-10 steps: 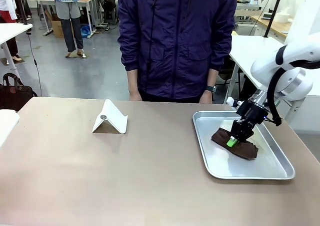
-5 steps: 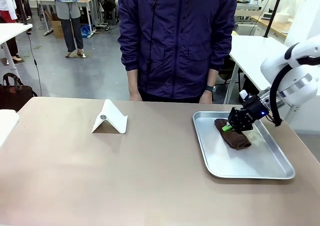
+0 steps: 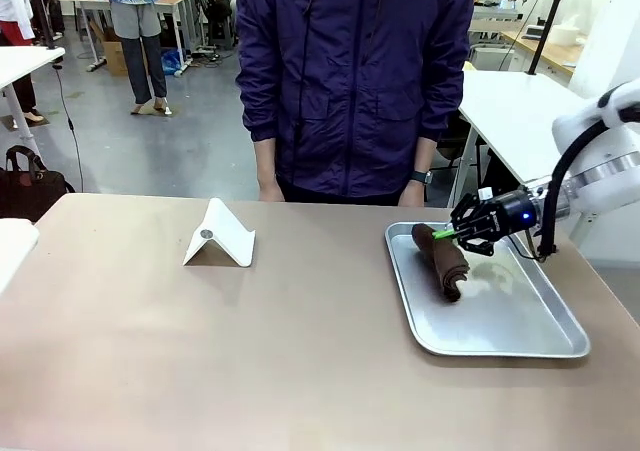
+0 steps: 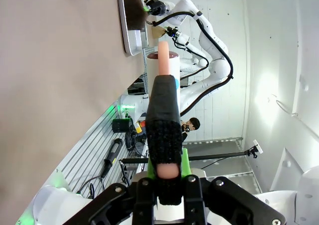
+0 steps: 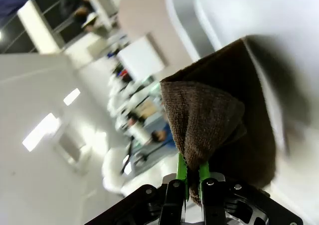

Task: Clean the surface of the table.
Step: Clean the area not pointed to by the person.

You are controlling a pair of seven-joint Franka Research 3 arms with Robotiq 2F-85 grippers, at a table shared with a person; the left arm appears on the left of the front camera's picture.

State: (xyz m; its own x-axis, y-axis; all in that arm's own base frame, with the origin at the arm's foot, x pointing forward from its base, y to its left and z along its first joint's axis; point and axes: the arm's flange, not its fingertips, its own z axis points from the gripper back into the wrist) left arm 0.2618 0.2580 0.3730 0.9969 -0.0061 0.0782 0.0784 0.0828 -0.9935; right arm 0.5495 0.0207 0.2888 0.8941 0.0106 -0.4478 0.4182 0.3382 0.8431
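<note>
Right hand (image 3: 445, 234) pinches just a corner of the brown cloth (image 3: 447, 263) hanging below it into the tray (image 3: 500, 316); that thin grip may slip before the desk (image 3: 250, 351)

A grey floor (image 3: 150, 151) was seen beyond the work area. A white-topped table (image 3: 505, 96) was placed at the right and a second white table (image 3: 20, 61) at the left edge, with a dark handbag (image 3: 30, 186) set on the floor near the latter. In the left wrist view a plain white wall (image 4: 279, 60) was brightly lit.
</note>
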